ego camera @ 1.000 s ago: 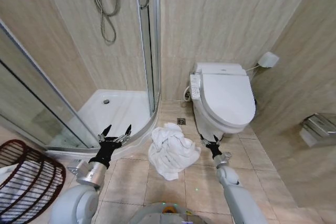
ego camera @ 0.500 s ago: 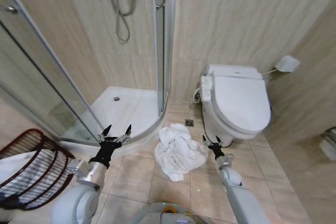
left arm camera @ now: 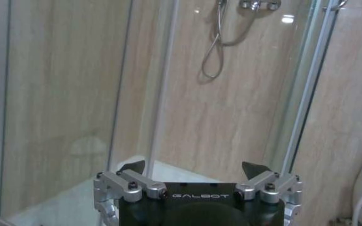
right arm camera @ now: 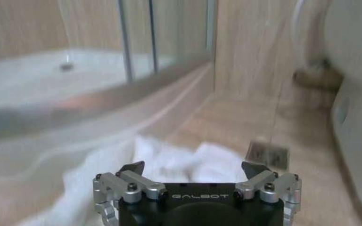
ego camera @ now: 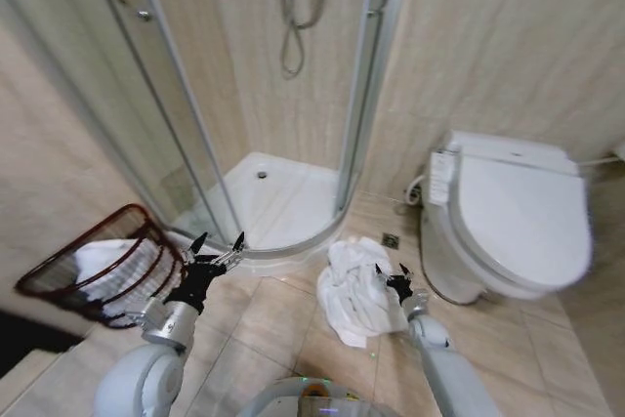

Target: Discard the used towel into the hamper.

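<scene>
White towel [ego camera: 357, 285], crumpled in a heap, lies on the beige tiled floor [ego camera: 278, 314] between the curved shower base [ego camera: 276, 204] and the toilet [ego camera: 513, 227]. Seen from the head camera, the right gripper [ego camera: 393, 272] hangs at the towel's toilet-side edge, its two dark fingers spread apart and holding nothing; whether it touches the cloth cannot be told. In the right wrist view the same gripper [right arm camera: 193, 166] points over the towel [right arm camera: 168, 165] toward the shower base [right arm camera: 74, 89], fingertips well separated.

Left gripper [ego camera: 218, 242] hovers in front of the shower's rim, its fingers likewise spread and empty. In the left wrist view this gripper [left arm camera: 195, 165] faces the glass shower door [left arm camera: 61, 103] and the hose [left arm camera: 214, 42] hanging on the tiled wall behind.

Hamper [ego camera: 73, 271], a dark red-brown ribbed wire basket, stands at the robot's left, against the wall and beside the shower enclosure, near the left arm. White material shows inside it. Towel and hamper lie well apart, with the left gripper between them.
</scene>
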Controlling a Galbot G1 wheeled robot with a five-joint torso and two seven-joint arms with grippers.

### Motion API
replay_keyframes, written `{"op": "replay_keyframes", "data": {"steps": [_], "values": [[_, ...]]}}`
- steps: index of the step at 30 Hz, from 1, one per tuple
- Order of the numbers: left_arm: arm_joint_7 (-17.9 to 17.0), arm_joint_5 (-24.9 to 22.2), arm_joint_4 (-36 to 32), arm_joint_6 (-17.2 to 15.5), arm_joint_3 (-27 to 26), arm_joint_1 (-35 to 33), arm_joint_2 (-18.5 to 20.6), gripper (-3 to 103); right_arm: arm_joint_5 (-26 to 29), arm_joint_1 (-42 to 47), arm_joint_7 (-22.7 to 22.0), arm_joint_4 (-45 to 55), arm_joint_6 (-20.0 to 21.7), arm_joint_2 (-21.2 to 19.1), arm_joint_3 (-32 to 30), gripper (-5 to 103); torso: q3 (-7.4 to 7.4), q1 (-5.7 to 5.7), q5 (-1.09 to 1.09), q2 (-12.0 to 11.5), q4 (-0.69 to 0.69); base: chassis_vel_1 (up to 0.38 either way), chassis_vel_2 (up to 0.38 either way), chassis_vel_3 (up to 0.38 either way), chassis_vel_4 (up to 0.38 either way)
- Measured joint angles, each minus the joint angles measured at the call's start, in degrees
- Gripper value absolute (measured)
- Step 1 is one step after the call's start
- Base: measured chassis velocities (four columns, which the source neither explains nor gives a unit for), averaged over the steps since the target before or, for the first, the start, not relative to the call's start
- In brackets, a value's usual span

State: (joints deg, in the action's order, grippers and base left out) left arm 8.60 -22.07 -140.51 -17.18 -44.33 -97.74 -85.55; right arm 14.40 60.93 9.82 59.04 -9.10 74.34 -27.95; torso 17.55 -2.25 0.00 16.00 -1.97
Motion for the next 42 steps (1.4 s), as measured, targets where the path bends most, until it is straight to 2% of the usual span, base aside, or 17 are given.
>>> {"op": "replay_keyframes", "data": {"steps": [2, 11, 21, 22, 24, 27, 31, 34, 37, 42], "values": [[0.0, 0.0, 0.0, 0.0, 0.0, 0.0, 0.0, 100, -1.4, -1.4, 1.1, -4.5, -0.1, 0.5, -0.2, 100, 0.0, 0.0, 0.0, 0.0, 0.07, 0.0, 0.0, 0.0, 0.0], [0.0, 0.0, 0.0, 0.0, 0.0, 0.0, 0.0, 100, -4.2, -7.7, 3.1, -16.9, -2.2, 1.8, 0.1, 100, 0.0, 0.0, 0.0, 0.0, 0.03, 0.0, 0.0, 0.0, 0.0], [0.0, 0.0, 0.0, 0.0, 0.0, 0.0, 0.0, 100, -2.3, -12.7, 5.1, -20.4, 2.2, 1.4, 2.0, 101, 0.0, 0.0, 0.0, 0.0, 0.03, 0.0, 0.0, 0.0, 0.0], [0.0, 0.0, 0.0, 0.0, 0.0, 0.0, 0.0, 100, -2.2, -12.9, 5.3, -20.6, 2.5, 1.3, 2.0, 97, 0.0, 0.0, 0.0, 0.0, 0.03, 0.0, 0.0, 0.0, 0.0], [0.0, 0.0, 0.0, 0.0, 0.0, 0.0, 0.0, 100, -2.2, -13.0, 5.5, -20.8, 2.7, 1.2, 2.1, 97, 0.0, 0.0, 0.0, 0.0, 0.03, 0.0, 0.0, 0.0, 0.0], [0.0, 0.0, 0.0, 0.0, 0.0, 0.0, 0.0, 100, -1.9, -13.0, 5.8, -20.8, 2.9, 1.2, 2.3, 86, 0.0, 0.0, 0.0, 0.0, 0.03, 0.0, 0.0, 0.0, 0.0], [0.0, 0.0, 0.0, 0.0, 0.0, 0.0, 0.0, 100, -1.8, -12.8, 5.9, -20.5, 2.9, 1.2, 2.3, 78, 0.0, 0.0, 0.0, 0.0, 0.03, 0.0, 0.0, 0.0, 0.0], [0.0, 0.0, 0.0, 0.0, 0.0, 0.0, 0.0, 100, -1.4, -12.7, 5.9, -20.3, 2.9, 1.0, 2.3, 66, 0.0, 0.0, 0.0, 0.0, 0.03, 0.0, 0.0, 0.0, 0.0], [0.0, 0.0, 0.0, 0.0, 0.0, 0.0, 0.0, 100, -0.5, -12.6, 5.7, -20.3, 2.9, 0.9, 2.5, 62, 0.0, 0.0, 0.01, 0.0, 0.02, 0.0, 0.0, 0.0, 0.0], [0.0, 0.0, 0.0, 0.0, 0.0, 0.0, 0.0, 100, 0.4, -12.0, 5.6, -20.0, 2.9, 0.5, 2.6, 47, 0.0, 0.0, 0.0, 0.0, 0.03, 0.0, 0.0, 0.0, 0.0]]}}
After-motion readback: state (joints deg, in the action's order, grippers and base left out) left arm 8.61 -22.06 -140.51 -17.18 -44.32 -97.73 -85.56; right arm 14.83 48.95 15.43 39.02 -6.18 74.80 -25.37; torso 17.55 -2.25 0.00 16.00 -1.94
